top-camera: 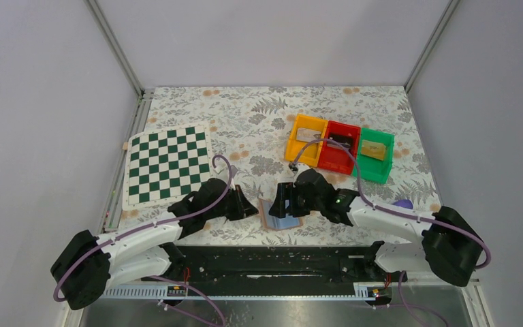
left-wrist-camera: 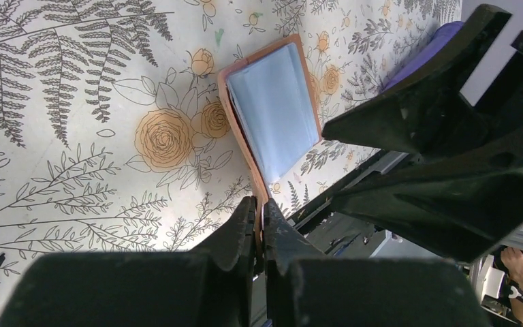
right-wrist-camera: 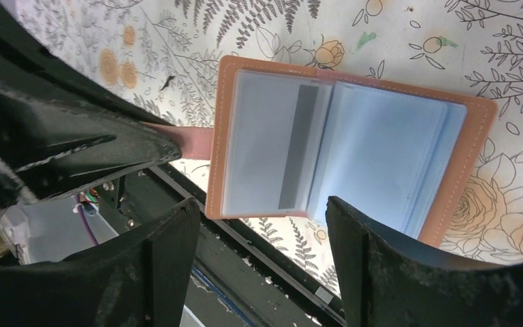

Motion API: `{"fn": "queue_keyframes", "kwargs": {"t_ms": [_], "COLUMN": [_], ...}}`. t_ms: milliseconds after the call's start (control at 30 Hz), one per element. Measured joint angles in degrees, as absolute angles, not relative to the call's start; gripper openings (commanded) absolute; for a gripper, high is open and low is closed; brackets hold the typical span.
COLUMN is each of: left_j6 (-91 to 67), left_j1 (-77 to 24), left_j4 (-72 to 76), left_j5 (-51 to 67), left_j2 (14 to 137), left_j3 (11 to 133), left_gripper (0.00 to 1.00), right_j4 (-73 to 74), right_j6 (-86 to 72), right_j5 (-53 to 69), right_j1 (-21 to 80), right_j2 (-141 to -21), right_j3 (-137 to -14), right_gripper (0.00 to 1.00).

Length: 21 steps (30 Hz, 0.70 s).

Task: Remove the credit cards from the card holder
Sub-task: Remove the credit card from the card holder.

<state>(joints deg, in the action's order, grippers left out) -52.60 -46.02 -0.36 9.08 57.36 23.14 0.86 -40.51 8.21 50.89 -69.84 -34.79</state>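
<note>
Card holder (top-camera: 280, 221) is held up open, tilted, at the table's near edge. Left gripper (left-wrist-camera: 259, 221) is pinched tight on its tan edge, and right gripper (right-wrist-camera: 262, 225) hangs over it, jaws wide. Farther back, credit cards (top-camera: 308, 134) sit in the orange bin (top-camera: 291, 146) and green bin (top-camera: 374, 174).

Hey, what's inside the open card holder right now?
In the card holder, clear sleeves: one shows a whitish card with a dark stripe, the other looks pale blue. Any cards behind them are hidden.
</note>
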Motion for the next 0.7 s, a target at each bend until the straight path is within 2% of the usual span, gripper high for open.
{"fn": "queue_keyframes", "kwargs": {"t_ms": [167, 467, 700], "left_j6": [-52.6, -53.0, -53.2], "left_j1": [-46.0, -46.0, -46.0], "left_j4": [-0.3, -0.6, -0.5], "left_j5": [9.2, 9.3, 9.3], "left_j2": [57.5, 57.5, 57.2], "left_j3": [22.3, 21.9, 21.2], "left_gripper": [0.0, 0.0, 0.0], "right_j4": [-2.1, -5.1, -5.5], "right_j6": [-40.4, -41.3, -42.1], "right_j5": [9.4, 9.7, 8.3], "right_j1": [51.6, 54.5, 55.1], "right_j2": [-75.5, -78.6, -79.5], "right_j3": [-35.5, -35.6, -35.6], "right_gripper": [0.72, 0.71, 0.64]}}
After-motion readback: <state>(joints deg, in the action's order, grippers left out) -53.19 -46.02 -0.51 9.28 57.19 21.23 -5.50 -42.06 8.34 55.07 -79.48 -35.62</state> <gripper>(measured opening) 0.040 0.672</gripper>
